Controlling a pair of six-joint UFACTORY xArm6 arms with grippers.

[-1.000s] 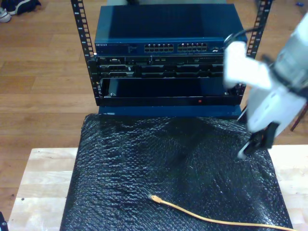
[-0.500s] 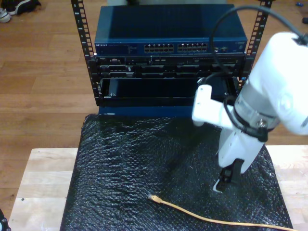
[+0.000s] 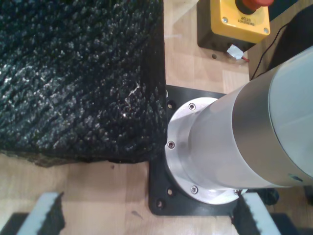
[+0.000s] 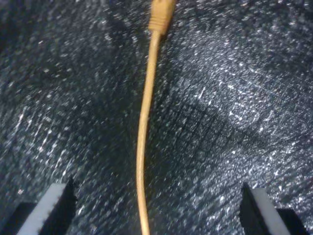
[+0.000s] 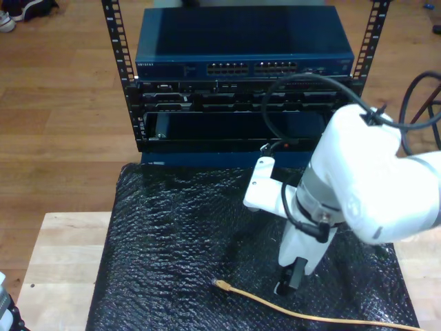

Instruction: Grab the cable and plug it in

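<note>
Cable: the thin yellow-orange cable [image 5: 303, 314] lies flat on the black mat [image 5: 179, 248], near the mat's front edge. Its plug end [image 5: 221, 283] sits around the middle of that edge, and the cord runs off toward the exterior view's lower right corner.
Cable, close view: in the second wrist view the cable [image 4: 144, 142] runs lengthwise between the two fingertips, and its plug [image 4: 161, 12] lies at the far end. The plug is blurred, so its detail cannot be told.
My second gripper: my second gripper [image 4: 156, 208] is spread wide and holds nothing. One fingertip [image 4: 51, 208] stands on each side of the cord, both well apart from it. In the exterior view my second gripper [image 5: 289, 279] hangs just above the cable, tip pointing down at the mat. It does not touch the mat.
My first gripper: my first gripper [image 3: 146, 215] is spread wide and empty, above bare wooden bench [image 3: 112, 196].
First wrist view extras: a silver arm base [image 3: 205, 152] on a black mounting plate [image 3: 159, 196], a corner of the mat [image 3: 73, 73], and a yellow stop-button box [image 3: 242, 19] on the bench.
Exterior view extras: a rack [image 5: 241, 76] behind the mat, with a blue network switch [image 5: 241, 45] on top. Its row of ports [image 5: 251, 68] faces the mat.
</note>
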